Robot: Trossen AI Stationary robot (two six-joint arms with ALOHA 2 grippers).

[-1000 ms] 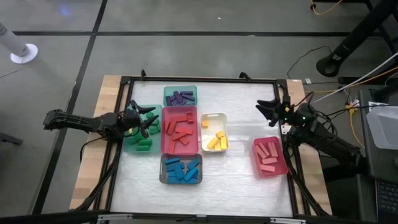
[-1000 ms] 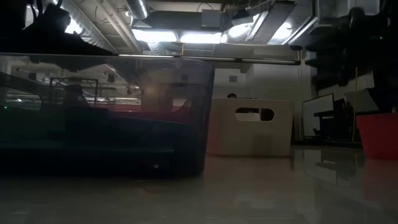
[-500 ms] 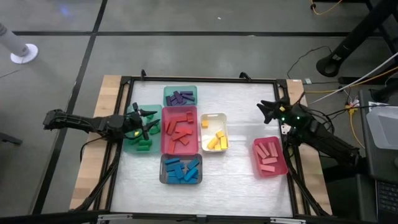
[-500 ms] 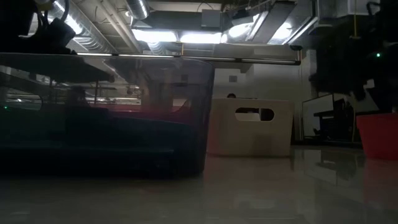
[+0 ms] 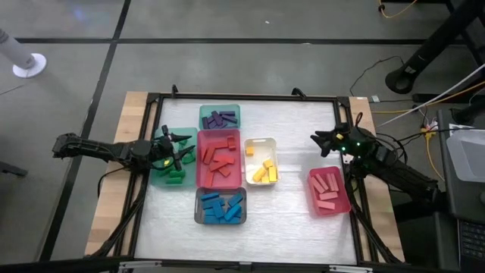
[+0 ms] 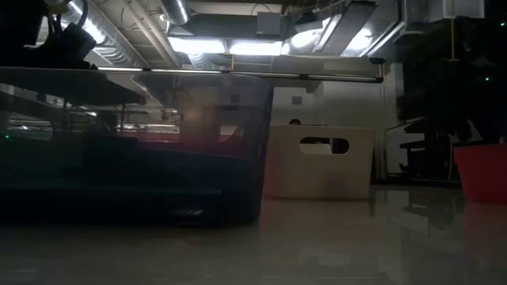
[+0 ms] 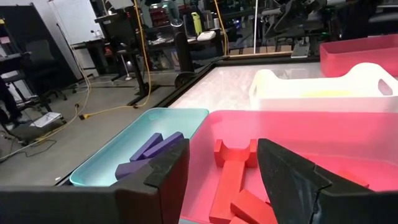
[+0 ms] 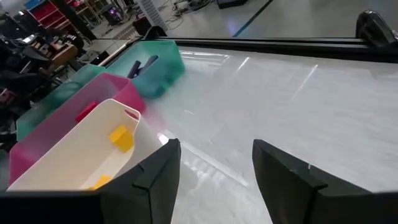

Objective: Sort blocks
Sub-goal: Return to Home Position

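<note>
1. Left gripper (image 5: 180, 149): we find it above the green bin (image 5: 154, 173) at the left side of the table (image 5: 295, 227). Its fingers are spread, with nothing between them.
2. Right gripper (image 5: 320, 143): we find it above bare table near the right edge, between the white bin (image 5: 260, 148) and the right red bin (image 5: 339, 206). It is released and empty.
3. Block locations, as we read them from the high view:
   - purple blocks (image 5: 220, 118) lie in the teal bin (image 5: 220, 107);
   - red blocks (image 5: 218, 158) lie in the centre red bin (image 5: 230, 180);
   - yellow blocks (image 5: 263, 171) lie in the white bin;
   - blue blocks (image 5: 221, 206) lie in the grey bin (image 5: 197, 205);
   - green blocks (image 5: 174, 176) lie in the green bin;
   - pink blocks (image 5: 326, 189) lie in the right red bin.
</note>
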